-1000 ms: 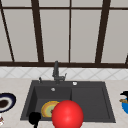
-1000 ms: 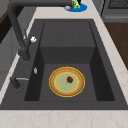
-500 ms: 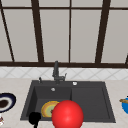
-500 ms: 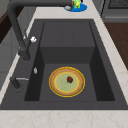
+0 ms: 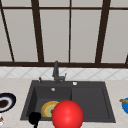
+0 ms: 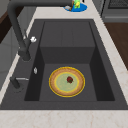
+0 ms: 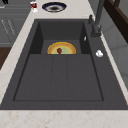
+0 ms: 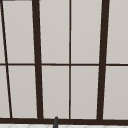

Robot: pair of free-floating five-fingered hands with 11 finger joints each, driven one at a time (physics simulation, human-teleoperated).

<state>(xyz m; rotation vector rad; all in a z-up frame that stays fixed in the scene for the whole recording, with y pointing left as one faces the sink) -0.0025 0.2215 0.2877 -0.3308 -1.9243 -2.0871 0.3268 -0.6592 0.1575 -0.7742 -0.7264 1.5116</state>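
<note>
Left hand (image 5: 34,118): dark shape at the bottom of the front view, just off the front-left corner of the sink (image 5: 28,105). In the right side view a black bit at the far top-left corner (image 7: 5,1) is probably the same hand, out past the counter's front edge. Can't tell whether it's released, clenched or grasping anything.

Nearest things:
- yellow plate (image 5: 48,109): flat on the floor of the deep basin, the left half of the sink as seen from the front. Yellow-orange rim, pale green centre, roughly centred in the basin (image 6: 66,81), clear of the walls. Small red bit (image 6: 70,79) sits on it near the middle.
- red ball (image 5: 67,115): large, glossy, low centre in the front view. It overlaps the plate's right edge and the sink's front rim, and is just right of the left hand. Can't tell contact with either.

Rest:
- Right half of the sink is a shallow ribbed drainboard (image 7: 58,77), bare.
- Dark faucet (image 5: 56,72) on the back rim behind the basin, spout reaching out over the sink (image 6: 37,3). Small lever (image 6: 15,81) on the rim next to it.
- Dark-rimmed bowl (image 5: 6,102) on the surface left of the sink, well apart from the plate. Small red-and-white item (image 7: 33,6) just beside it.
- Blue dish (image 6: 76,7) on the surface past the right end of the sink, green-yellow stuff on it.
- Window (image 8: 70,62) with dark frames behind the sink.
</note>
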